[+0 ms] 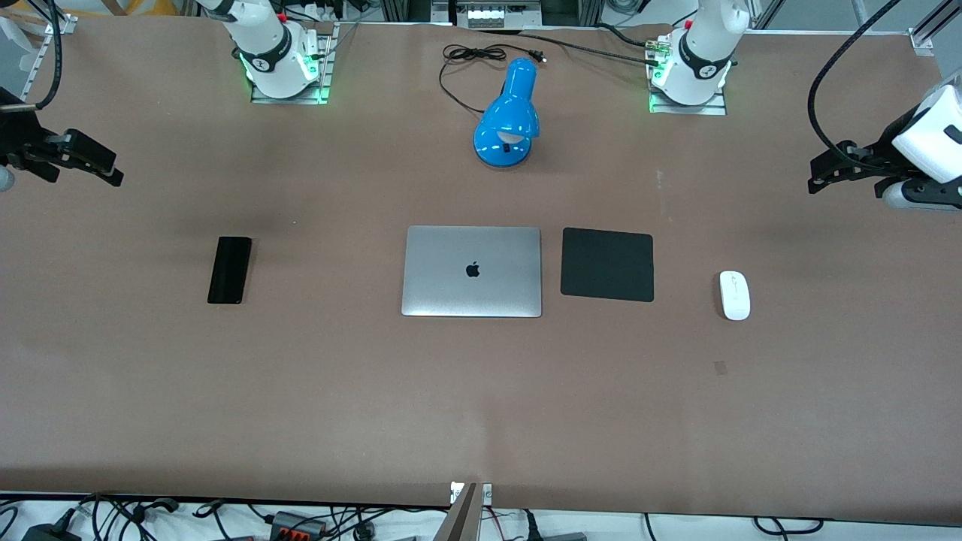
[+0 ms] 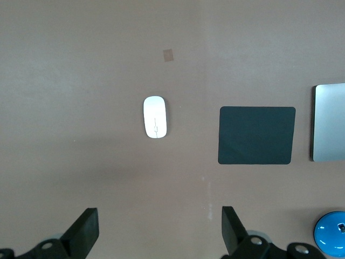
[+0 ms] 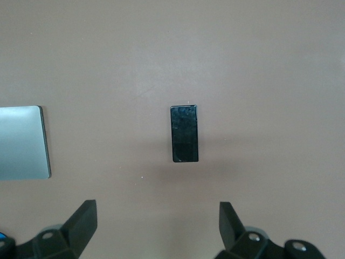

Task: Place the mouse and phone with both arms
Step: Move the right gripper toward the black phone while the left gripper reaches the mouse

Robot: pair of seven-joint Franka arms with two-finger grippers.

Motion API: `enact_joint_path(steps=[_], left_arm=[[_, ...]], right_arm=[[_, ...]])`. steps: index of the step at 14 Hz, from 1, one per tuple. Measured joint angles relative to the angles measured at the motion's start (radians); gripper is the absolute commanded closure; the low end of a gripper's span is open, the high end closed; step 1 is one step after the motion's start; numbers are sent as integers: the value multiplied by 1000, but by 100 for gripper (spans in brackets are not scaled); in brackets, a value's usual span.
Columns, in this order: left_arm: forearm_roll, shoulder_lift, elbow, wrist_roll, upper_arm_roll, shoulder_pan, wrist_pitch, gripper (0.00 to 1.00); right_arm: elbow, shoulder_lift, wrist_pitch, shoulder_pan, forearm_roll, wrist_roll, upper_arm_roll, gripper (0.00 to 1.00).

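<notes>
Both grippers hang with fingers spread and empty: the left gripper [image 2: 159, 234] over bare table [image 1: 481, 406] at its arm's end, the right gripper [image 3: 156, 232] likewise at its end. Laptop [image 1: 472, 271] lies closed mid-table, mouse pad [image 1: 607, 264] just beside it. Phone [image 1: 229, 270] lies flat toward the right arm's end. Mouse [image 1: 735, 294] rests near the pad, toward the left arm's end.
</notes>
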Motion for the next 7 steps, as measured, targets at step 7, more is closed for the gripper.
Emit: enact_joint_path(steps=[7], left_arm=[[0, 1, 0, 0, 1, 0, 0, 0]], right_arm=[[-10, 2, 1, 0, 0, 0, 0, 0]])
